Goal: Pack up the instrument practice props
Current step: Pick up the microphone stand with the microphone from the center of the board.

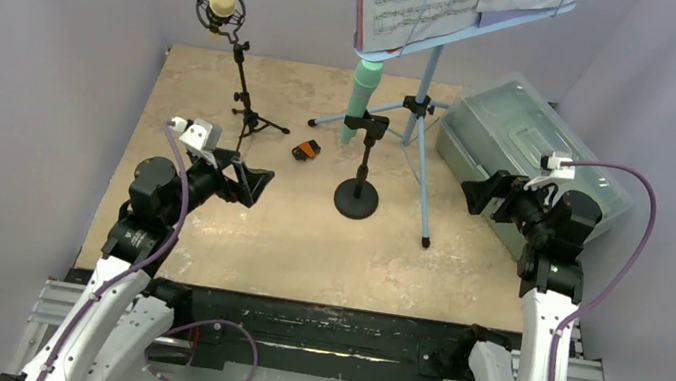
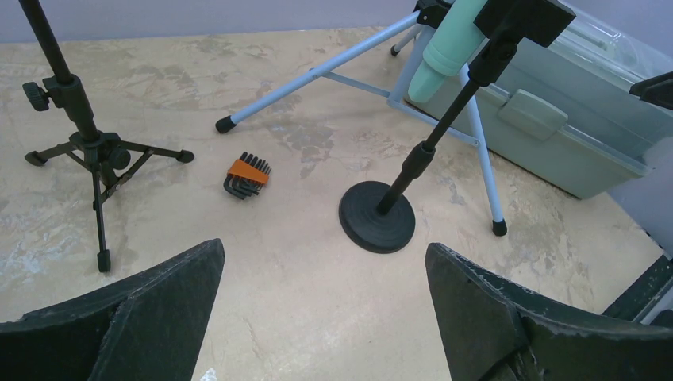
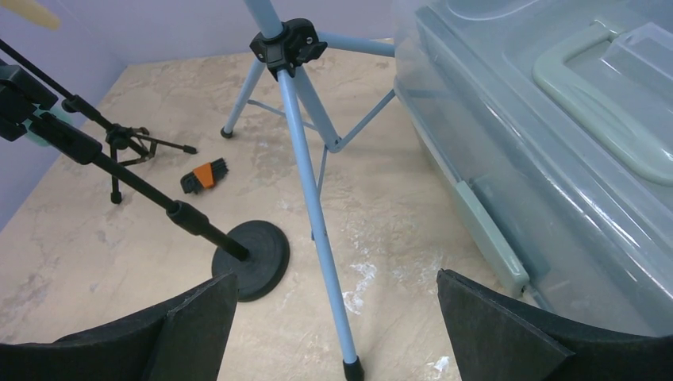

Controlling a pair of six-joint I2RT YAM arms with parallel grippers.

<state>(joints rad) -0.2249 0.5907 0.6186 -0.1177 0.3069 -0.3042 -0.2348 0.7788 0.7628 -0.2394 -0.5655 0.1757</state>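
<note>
Plastic box point(image 1: 533, 144) far right, closed; nothing packed yet. Our left gripper point(image 1: 256, 186) and right gripper point(image 1: 473, 197) both spread, empty. Centre: teal microphone point(image 1: 365, 88) on round-base pole point(image 1: 357, 199). Next we likely open box.

The near strip of the table point(image 1: 305, 246) is free. Farther in, the round-base pole point(image 1: 356, 196) and the rack legs point(image 1: 424, 183) crowd the middle, and the plastic box point(image 1: 522, 147) fills the right edge.

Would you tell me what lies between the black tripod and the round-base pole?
A small orange-and-black hex key set lies there, touching neither; the left wrist view shows it best.
</note>
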